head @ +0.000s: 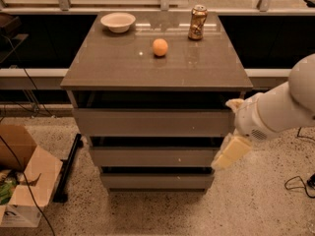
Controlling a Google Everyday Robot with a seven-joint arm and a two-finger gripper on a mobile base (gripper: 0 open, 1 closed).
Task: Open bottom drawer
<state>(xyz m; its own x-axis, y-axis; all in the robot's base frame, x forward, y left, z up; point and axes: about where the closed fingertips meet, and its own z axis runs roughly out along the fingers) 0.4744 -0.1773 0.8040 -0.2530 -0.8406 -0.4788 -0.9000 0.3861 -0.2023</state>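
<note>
Sitting on the speckled floor at the far left is an open cardboard box [22, 181], with a thin black cord [17, 63] hanging above it. Next comes a grey-brown cabinet [147, 68] with a flat, shiny top. On that top, a pale bowl [118, 21] is at the back left, an orange [160, 47] is near the middle, and a drink can [198, 22] stands up at the back right. The three are well apart from each other. Under the top are three drawer fronts, one below the other. The top drawer [152, 123] is the widest and the middle drawer [155, 157] is a bit smaller. The bottom drawer [157, 181] is the lowest and narrowest one, down near the floor, with a dark gap above its plain front. To the right, the gripper [231, 151] hangs in front of the right end of the middle drawer. It is above the bottom drawer and toward its right side, and its pale yellow tip is close to that drawer's top right corner. I cannot tell if the tip touches any drawer, but the gripper is open. The fat white arm [283, 107] goes off to the right edge. Another black cord [298, 182] lies on the floor at the far right.
</note>
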